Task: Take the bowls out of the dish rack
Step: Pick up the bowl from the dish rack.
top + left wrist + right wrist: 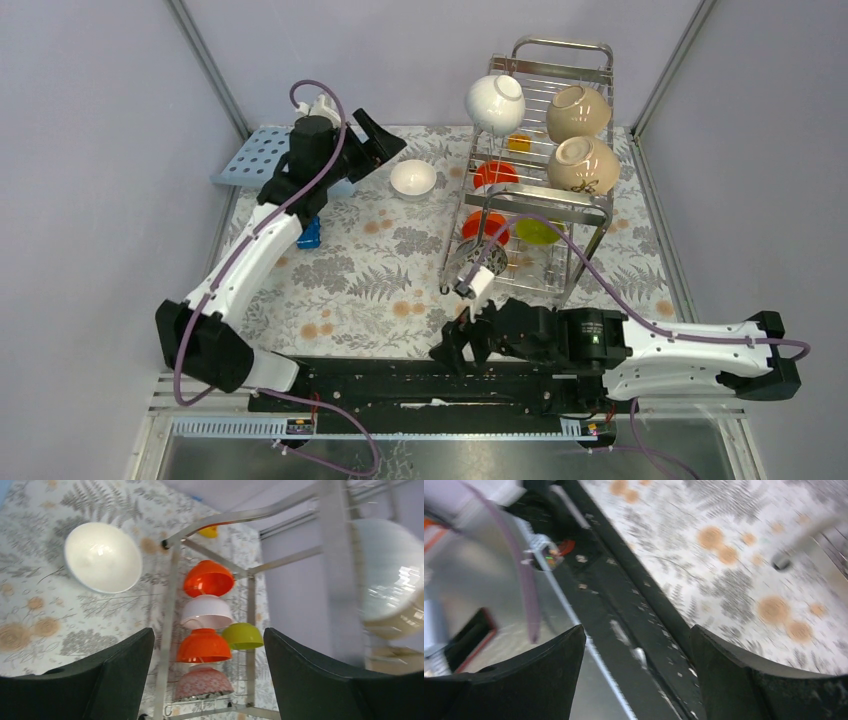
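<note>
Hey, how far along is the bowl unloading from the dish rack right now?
Done: one white bowl sits on the table, outside the dish rack. In hand: nothing; the left end effector and right end effector are both open and empty. Left: the top-tier white bowl, two cream bowls, plus orange bowls, a green bowl and a patterned bowl below.

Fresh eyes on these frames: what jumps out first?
The tall wire rack at the back right, loaded with white, cream, orange and green bowls. One white bowl sits alone on the fern-print cloth left of it, with the open left gripper hovering near it. The right gripper, also open, hangs at the near edge.
</note>
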{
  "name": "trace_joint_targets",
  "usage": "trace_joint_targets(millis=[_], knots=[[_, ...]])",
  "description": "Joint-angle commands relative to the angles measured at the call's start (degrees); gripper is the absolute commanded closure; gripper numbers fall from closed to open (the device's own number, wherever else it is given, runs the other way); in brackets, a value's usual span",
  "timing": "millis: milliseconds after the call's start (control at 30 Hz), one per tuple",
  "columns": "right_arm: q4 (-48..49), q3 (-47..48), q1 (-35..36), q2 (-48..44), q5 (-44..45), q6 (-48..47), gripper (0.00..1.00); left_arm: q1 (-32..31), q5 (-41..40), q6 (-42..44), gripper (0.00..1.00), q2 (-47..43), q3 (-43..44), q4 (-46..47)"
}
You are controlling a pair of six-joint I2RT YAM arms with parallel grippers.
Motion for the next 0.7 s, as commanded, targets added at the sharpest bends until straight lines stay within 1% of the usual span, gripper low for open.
trace_joint_targets(millis=[0, 67, 100, 200, 267, 333, 367, 433, 467, 500, 533, 567, 600, 667], knots=[[0.6, 13.75, -0.06, 6.13, -12.93, -7.28, 0.17, -0.01, 5.39, 0.7, 0.15, -5.64, -2.58, 10.7], [-1.55, 20.91, -0.03, 8.45, -14.03, -9.79, 0.17, -0.01, 6.53, 0.41, 0.15, -7.07, -2.82, 12.22], [-2.65, 26.1, -0.08, 9.42, -13.48, -10.93, 0.17, 0.03, 7.01, 0.22, 0.15, -7.58, -2.91, 13.39], [-5.99, 39.47, -0.14, 13.08, -7.14, -14.47, 0.17, 0.11, 7.0, -0.9, 0.14, -9.02, -4.33, 18.74], [-8.79, 49.14, -0.13, 16.37, 0.68, -16.82, 0.17, 0.22, 6.62, -2.32, 0.13, -9.7, -5.44, 23.24], [-12.35, 59.14, -0.14, 20.84, 11.57, -19.88, 0.17, 0.36, 6.7, -4.9, 0.1, -9.6, -6.0, 28.62], [-13.64, 63.81, -0.3, 23.28, 17.25, -21.64, 0.17, 0.39, 7.58, -6.24, 0.09, -9.19, -5.92, 30.98], [-15.2, 71.38, -2.0, 28.06, 24.63, -25.56, 0.18, 0.47, 11.02, -8.97, 0.07, -7.05, -4.38, 34.62], [-15.97, 74.73, -3.88, 30.03, 26.07, -25.93, 0.19, 0.51, 12.88, -10.24, 0.07, -5.57, -2.85, 35.67], [-17.52, 78.15, -7.18, 32.05, 25.43, -24.68, 0.2, 0.56, 15.16, -11.63, 0.06, -3.67, -1.22, 36.46], [-20.0, 82.1, -11.17, 33.73, 23.43, -22.51, 0.21, 0.56, 17.28, -12.94, 0.05, -1.18, 0.63, 36.96], [-21.03, 83.15, -14.89, 34.71, 21.42, -20.62, 0.22, 0.56, 19.04, -14.41, 0.02, 0.58, 2.37, 37.55], [-20.26, 83.23, -17.79, 34.98, 20.27, -19.82, 0.23, 0.56, 20.75, -15.84, 0.01, 2.27, 3.71, 38.51], [-15.5, 78.55, -20.15, 33.49, 20.48, -20.18, 0.24, 0.65, 23.59, -18.92, 0.01, 5.23, 5.65, 41.6]])
